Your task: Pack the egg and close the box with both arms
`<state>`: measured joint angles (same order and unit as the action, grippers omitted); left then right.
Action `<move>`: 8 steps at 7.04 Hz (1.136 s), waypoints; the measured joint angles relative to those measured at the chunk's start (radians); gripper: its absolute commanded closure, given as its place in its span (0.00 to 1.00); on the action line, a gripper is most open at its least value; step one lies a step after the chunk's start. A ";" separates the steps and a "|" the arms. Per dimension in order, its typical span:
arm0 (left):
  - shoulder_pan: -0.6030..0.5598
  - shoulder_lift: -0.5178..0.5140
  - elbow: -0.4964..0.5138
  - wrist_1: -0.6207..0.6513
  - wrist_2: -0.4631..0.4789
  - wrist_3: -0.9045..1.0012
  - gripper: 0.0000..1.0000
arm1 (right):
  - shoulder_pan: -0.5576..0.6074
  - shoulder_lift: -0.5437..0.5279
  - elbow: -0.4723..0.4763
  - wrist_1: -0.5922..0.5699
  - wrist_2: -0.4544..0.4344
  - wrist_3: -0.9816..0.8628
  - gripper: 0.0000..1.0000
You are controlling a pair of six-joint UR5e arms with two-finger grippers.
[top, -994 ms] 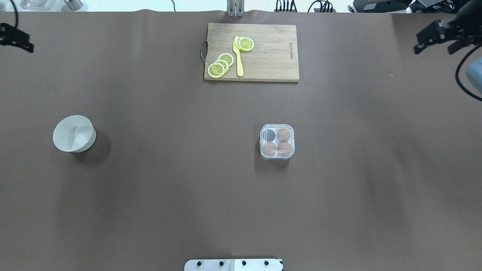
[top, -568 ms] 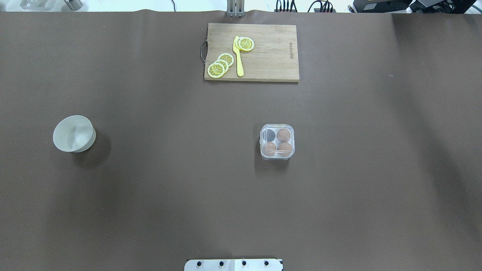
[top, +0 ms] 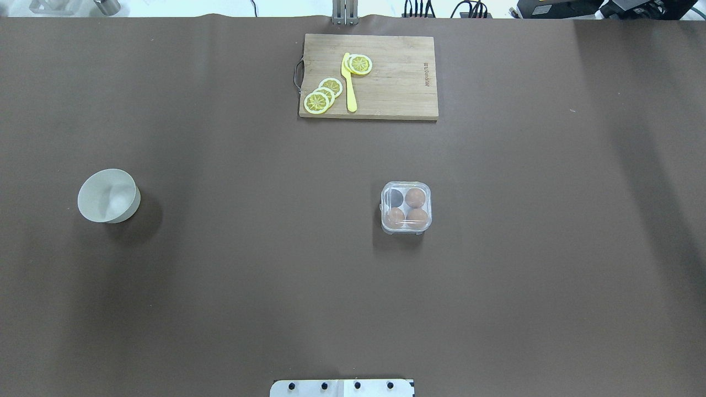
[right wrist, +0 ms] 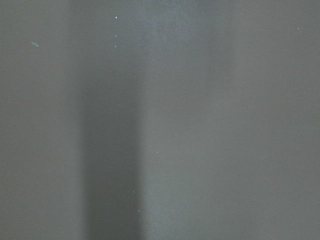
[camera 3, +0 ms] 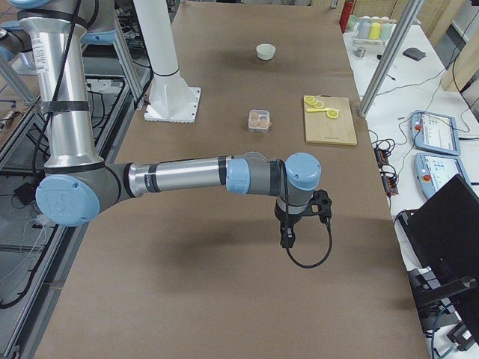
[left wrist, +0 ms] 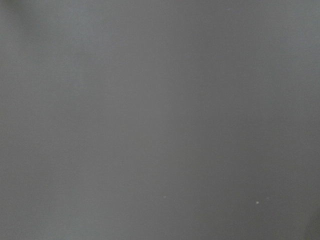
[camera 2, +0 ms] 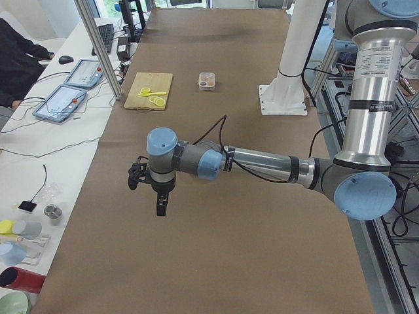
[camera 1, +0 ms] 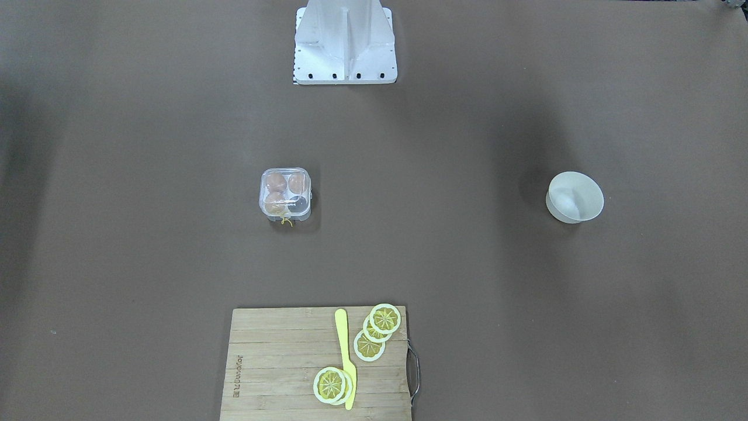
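The clear box sits right of the table's middle, and its lid looks to be down. It holds three orange-brown eggs; the far-left cup looks dark. A yellow string hangs at its far side. The box also shows in the front view. My left gripper hangs over bare table far to the left, seen only in the left side view. My right gripper hangs far to the right, seen only in the right side view. I cannot tell whether either is open. Both wrist views show only table.
A white bowl stands at the left. A wooden cutting board with lemon slices and a yellow knife lies at the far edge. The white stand's base is at the near edge.
One second ago both grippers showed at the far corners of the overhead view. They have moved outward and no longer show there. The box and bowl have not moved.
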<state>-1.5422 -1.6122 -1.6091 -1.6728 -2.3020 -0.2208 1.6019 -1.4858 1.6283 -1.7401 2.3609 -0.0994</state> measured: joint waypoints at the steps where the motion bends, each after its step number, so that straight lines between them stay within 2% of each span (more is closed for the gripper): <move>1: -0.032 0.018 0.014 0.000 -0.058 0.015 0.02 | 0.015 -0.005 -0.007 -0.001 0.001 -0.013 0.00; 3: -0.046 0.055 0.012 -0.004 -0.085 0.022 0.02 | 0.029 -0.017 -0.019 -0.001 0.014 -0.017 0.00; 8: -0.047 0.059 0.006 -0.003 -0.031 0.019 0.02 | 0.035 -0.027 -0.026 0.002 0.023 -0.005 0.00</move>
<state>-1.5892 -1.5530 -1.6029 -1.6763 -2.3333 -0.2015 1.6367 -1.5130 1.6027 -1.7382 2.3835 -0.1047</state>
